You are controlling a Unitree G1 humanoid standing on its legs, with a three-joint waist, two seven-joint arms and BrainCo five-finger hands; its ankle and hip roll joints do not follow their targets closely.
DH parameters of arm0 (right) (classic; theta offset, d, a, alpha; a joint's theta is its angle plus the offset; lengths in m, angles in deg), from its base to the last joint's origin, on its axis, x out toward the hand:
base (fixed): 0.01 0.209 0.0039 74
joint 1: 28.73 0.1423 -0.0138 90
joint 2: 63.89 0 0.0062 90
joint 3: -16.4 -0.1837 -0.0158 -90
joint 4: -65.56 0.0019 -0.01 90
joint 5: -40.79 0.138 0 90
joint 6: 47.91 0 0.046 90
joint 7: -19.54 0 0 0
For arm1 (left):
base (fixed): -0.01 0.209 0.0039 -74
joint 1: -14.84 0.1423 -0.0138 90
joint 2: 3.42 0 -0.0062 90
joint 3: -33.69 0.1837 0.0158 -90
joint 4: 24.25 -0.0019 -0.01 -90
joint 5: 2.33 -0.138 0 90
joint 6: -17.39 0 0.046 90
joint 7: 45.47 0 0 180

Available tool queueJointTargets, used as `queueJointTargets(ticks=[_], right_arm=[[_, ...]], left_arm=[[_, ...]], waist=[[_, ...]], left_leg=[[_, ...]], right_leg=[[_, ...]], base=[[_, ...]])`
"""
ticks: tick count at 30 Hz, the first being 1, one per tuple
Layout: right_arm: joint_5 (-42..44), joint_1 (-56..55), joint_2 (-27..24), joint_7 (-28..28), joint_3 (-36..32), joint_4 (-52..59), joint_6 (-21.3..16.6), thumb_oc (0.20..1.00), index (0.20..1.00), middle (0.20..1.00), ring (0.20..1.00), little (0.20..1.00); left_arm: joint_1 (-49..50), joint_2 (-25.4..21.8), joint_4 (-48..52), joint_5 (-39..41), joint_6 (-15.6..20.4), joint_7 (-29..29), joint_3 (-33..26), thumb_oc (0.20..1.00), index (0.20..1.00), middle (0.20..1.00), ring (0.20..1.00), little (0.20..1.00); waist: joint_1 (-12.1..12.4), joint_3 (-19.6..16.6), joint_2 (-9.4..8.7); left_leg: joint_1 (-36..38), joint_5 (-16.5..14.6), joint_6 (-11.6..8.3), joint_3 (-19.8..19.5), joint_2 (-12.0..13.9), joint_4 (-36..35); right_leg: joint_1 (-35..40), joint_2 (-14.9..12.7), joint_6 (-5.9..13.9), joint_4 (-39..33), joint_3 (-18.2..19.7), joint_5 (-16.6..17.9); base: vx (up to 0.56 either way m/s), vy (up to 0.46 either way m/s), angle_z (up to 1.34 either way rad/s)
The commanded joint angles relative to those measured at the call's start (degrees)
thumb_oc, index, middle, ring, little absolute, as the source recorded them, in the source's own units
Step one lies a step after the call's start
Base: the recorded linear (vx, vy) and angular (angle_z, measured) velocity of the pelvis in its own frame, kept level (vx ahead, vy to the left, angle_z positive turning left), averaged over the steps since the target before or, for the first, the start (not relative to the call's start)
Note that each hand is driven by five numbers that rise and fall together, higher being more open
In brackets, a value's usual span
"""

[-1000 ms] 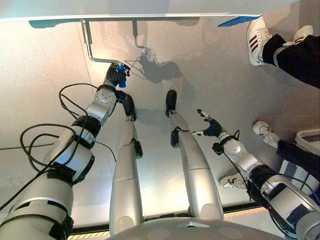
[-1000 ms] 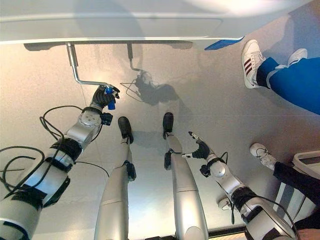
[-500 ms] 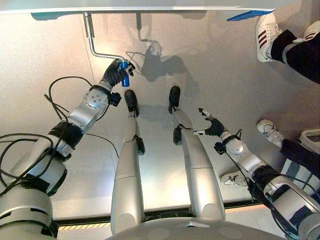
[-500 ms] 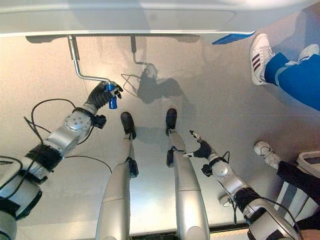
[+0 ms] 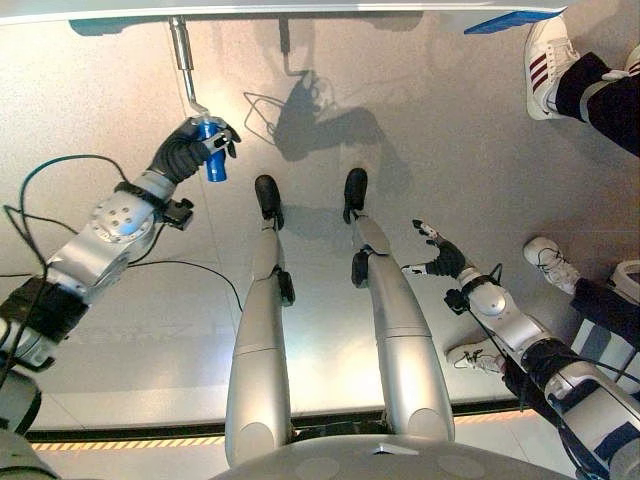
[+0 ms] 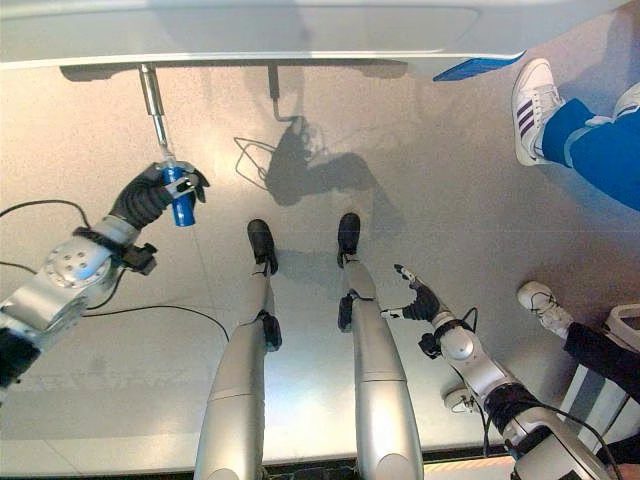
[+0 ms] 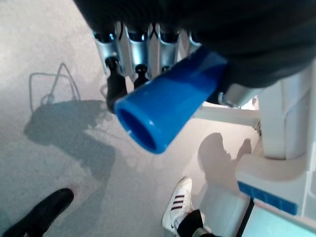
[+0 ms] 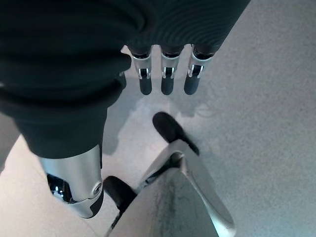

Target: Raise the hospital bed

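The hospital bed's pale edge (image 6: 300,35) runs along the far side of the floor. A metal crank rod (image 6: 153,95) comes out from under it and ends in a blue grip (image 5: 210,160). My left hand (image 5: 180,152) is shut on that blue grip (image 7: 168,101), fingers curled round it, out to the left of my body. My right hand (image 5: 445,262) hangs low at the right, open, with straight fingers (image 8: 165,79) and nothing in it.
The crank's shadow falls on the floor near the middle. A blue tag (image 5: 510,20) sticks out at the bed's right end. A person's white shoes (image 5: 545,60) and legs stand at the right, beside a white bin (image 5: 630,280).
My left hand has swung the blue grip leftwards and towards me, turning the crank; the rod's sideways arm now shows shortened. The view has also shifted a little. The right hand stays put.
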Motion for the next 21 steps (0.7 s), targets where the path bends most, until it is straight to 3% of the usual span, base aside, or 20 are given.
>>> queueJointTargets(ticks=[1, 8, 12, 21], right_arm=[[-1.0, -6.5, -2.8, 0.4, -0.6, 2.5, -1.9, 1.000, 1.000, 1.000, 1.000, 1.000], [-1.5, -7.8, -3.9, 0.4, -1.7, 3.1, -2.6, 1.000, 1.000, 1.000, 1.000, 1.000], [-1.6, -8.0, -4.1, 0.4, -1.7, 2.8, -2.8, 1.000, 1.000, 1.000, 1.000, 1.000], [-1.8, -7.5, -4.4, 0.0, -1.9, 3.1, -2.9, 1.000, 1.000, 1.000, 1.000, 1.000]], left_arm=[[7.2, -2.2, 7.8, -0.4, 5.2, 2.0, -4.7, 0.200, 0.200, 0.200, 0.200, 0.200], [17.7, -3.2, 7.6, 1.3, 5.7, 2.6, -12.8, 0.200, 0.200, 0.200, 0.200, 0.200], [19.4, -3.1, 6.9, 1.4, 5.7, 2.7, -14.1, 0.200, 0.200, 0.200, 0.200, 0.200], [19.0, 3.1, -3.2, -1.0, 4.8, -0.2, -14.7, 0.200, 0.200, 0.200, 0.200, 0.200]], waist=[[-0.1, -1.3, 1.63], [0.9, -1.0, 2.33], [1.0, -1.0, 2.45], [1.4, -0.8, 2.20]], left_leg=[[2.0, -3.4, 2.82, -0.7, -5.3, 1.6], [2.2, -3.1, 2.88, -0.8, -5.3, 1.6], [2.2, -3.1, 2.89, -0.8, -5.4, 1.6], [2.7, -2.9, 2.96, -0.8, -5.3, 1.3]], right_leg=[[3.6, 2.3, 6.51, -7.4, -1.9, 7.3], [4.0, 2.0, 6.60, -7.3, -1.9, 7.2], [4.0, 1.9, 6.60, -7.2, -2.1, 7.2], [4.7, 1.8, 6.68, -7.7, -2.3, 7.2]], base=[[0.00, 0.000, 0.00], [0.00, 0.000, 0.00], [0.00, 0.000, 0.00], [0.00, 0.000, 0.00]])
